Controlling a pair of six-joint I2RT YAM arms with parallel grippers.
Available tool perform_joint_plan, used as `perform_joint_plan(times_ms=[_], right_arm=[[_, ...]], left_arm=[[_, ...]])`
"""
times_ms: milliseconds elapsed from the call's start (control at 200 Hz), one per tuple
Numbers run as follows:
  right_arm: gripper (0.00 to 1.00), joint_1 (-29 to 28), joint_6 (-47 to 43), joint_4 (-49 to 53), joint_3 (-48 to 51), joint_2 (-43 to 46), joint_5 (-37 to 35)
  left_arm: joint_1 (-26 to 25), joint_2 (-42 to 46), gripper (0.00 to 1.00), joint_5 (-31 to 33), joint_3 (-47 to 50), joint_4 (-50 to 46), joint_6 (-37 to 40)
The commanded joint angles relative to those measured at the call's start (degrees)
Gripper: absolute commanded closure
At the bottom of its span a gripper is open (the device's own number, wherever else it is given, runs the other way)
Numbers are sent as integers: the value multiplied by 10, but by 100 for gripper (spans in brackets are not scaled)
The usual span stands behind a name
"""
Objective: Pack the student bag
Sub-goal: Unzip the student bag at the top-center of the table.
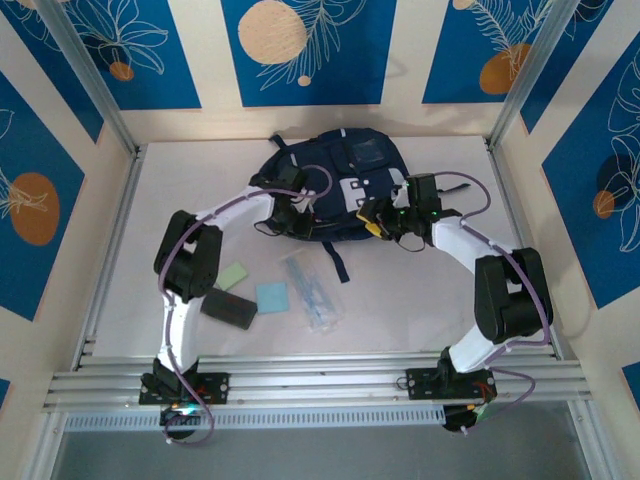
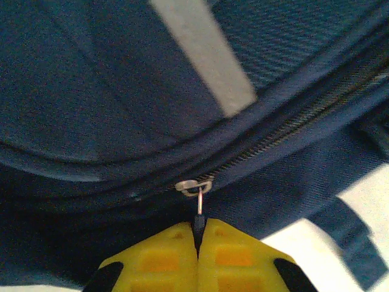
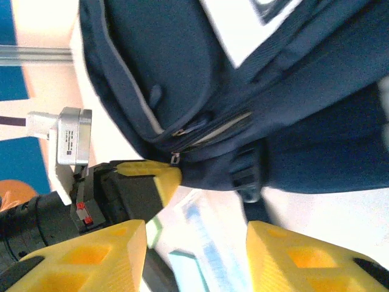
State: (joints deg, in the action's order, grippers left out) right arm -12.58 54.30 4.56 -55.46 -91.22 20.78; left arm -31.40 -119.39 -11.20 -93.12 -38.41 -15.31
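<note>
The student bag (image 1: 335, 175), dark navy with a light grey patch, lies flat at the back middle of the table. My left gripper (image 1: 283, 213) is at its near left edge. In the left wrist view its yellow fingertips (image 2: 158, 258) are pressed together on the dark zipper pull (image 2: 198, 224), which hangs from the metal slider (image 2: 193, 187). My right gripper (image 1: 377, 222) is at the bag's near right edge. It is open (image 3: 194, 243), with nothing between its jaws, just short of the bag (image 3: 182, 79).
On the table in front of the bag lie a green pad (image 1: 232, 276), a light blue pad (image 1: 271, 296), a dark case (image 1: 228, 308) and a clear packet of pens (image 1: 312, 290). A dark navy strap (image 1: 338, 262) trails toward them. Metal rails run along the table's sides.
</note>
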Motion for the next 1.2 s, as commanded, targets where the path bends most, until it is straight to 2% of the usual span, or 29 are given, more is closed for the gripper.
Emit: perform_joint_plan(times_ms=[0,155,495,670,710,740,850,875,1195], right_arm=[[50,-12,61,-47,11,-1,32],[41,-25,119,-81,22,-3,49],[39,-70,229,-192,21,-97,36],[38,-81,234,-178,13,-128,-31],[41,-81,236,-182,12,-133,-50],[48,-80,235,-183,13,-136,-64],[93,-73,229,-194,15,-136,-86],[100,-72,224,-193,14,-134,-87],[100,-64,163,-139,32,-76,-112]], left_arm=[[-14,57,100,-79,-1,20,-22],[-26,73,100,-106,-20,26,-27],[-49,93,100,-134,-28,39,-29],[-53,111,100,-147,-8,61,-31],[-54,113,100,-148,-6,62,-32],[-54,114,100,-148,-5,61,-32],[-53,118,100,-123,5,54,-26],[-53,118,100,-113,8,50,-25],[10,108,100,17,71,39,-20]])
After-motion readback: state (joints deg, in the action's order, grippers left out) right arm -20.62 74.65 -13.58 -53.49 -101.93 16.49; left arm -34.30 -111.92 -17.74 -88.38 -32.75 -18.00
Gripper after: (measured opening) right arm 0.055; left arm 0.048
